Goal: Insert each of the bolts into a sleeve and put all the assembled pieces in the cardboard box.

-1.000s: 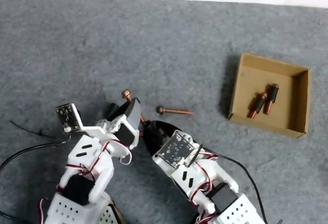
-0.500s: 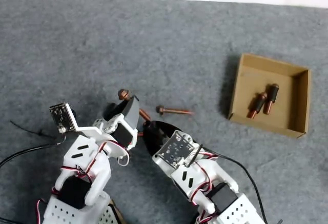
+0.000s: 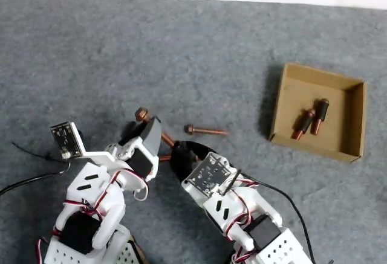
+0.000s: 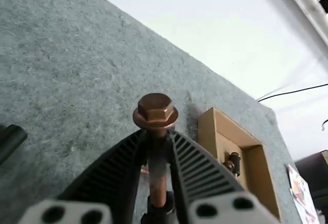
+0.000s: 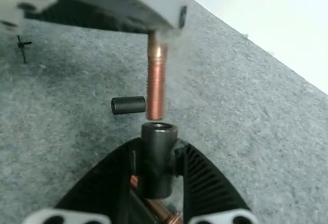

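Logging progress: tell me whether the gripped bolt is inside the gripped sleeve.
Out: the tip of the bolt hangs just outside the open mouth of the sleeve.

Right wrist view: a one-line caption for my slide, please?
Right gripper grips a sleeve; the bolt in the left gripper hangs just above it.

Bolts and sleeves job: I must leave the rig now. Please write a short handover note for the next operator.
Left gripper: shut on a bolt, gripping its shaft.
Right gripper: shut on a sleeve, with the open mouth facing the bolt.
In the right wrist view the bolt's tip is just off the sleeve's mouth, not inside.
On the carpet: two loose bolts and at least one loose sleeve.
Done: two assembled pieces lie in the cardboard box.
Left: join the held pair and box it, then do the same with the loose bolts.
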`<state>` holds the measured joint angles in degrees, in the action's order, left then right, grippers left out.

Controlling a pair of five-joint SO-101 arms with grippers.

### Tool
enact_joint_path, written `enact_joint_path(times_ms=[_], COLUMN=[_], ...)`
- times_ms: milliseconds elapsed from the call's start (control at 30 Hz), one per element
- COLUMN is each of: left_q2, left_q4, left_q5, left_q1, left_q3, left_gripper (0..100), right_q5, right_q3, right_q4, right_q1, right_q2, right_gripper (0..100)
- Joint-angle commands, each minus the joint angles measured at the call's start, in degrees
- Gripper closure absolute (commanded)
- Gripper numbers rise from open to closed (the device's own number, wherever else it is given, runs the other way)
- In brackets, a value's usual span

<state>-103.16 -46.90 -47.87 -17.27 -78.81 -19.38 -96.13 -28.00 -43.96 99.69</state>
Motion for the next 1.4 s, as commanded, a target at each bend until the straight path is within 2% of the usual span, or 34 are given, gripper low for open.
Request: enact_joint_path(times_ms=[0, 200, 700, 900, 1100, 1367], left_q2=[-1.1, -1.1, -1.1, -1.1, -1.1, -1.1], left_q4=[-1.23, -0.97, 2.11, 2.73, 2.73, 2.64], left_q5=[-0.26, -0.35, -0.44, -0.26, -0.26, -0.09], left_q1=[-0.92, -0.92, -1.01, -7.87, -4.0, -3.91], left_q3=[3.21, -1.01, -0.48, -0.04, -2.15, -4.35], left_gripper=[100, 100, 100, 100, 100, 100], right_q5=[-0.7, -0.7, -0.7, -0.79, -0.79, -0.79], right_q3=[-6.9, -6.9, -6.9, -6.9, -6.9, -6.9], right_q4=[1.89, 1.89, 1.8, 1.8, 1.8, 1.8], right_q1=[0.75, 0.75, 0.4, 0.4, 0.4, 0.48], right_q2=[0.57, 0.57, 0.57, 0.13, 0.48, 0.48], right_gripper=[99.4, 99.4, 99.4, 99.4, 99.4, 99.4])
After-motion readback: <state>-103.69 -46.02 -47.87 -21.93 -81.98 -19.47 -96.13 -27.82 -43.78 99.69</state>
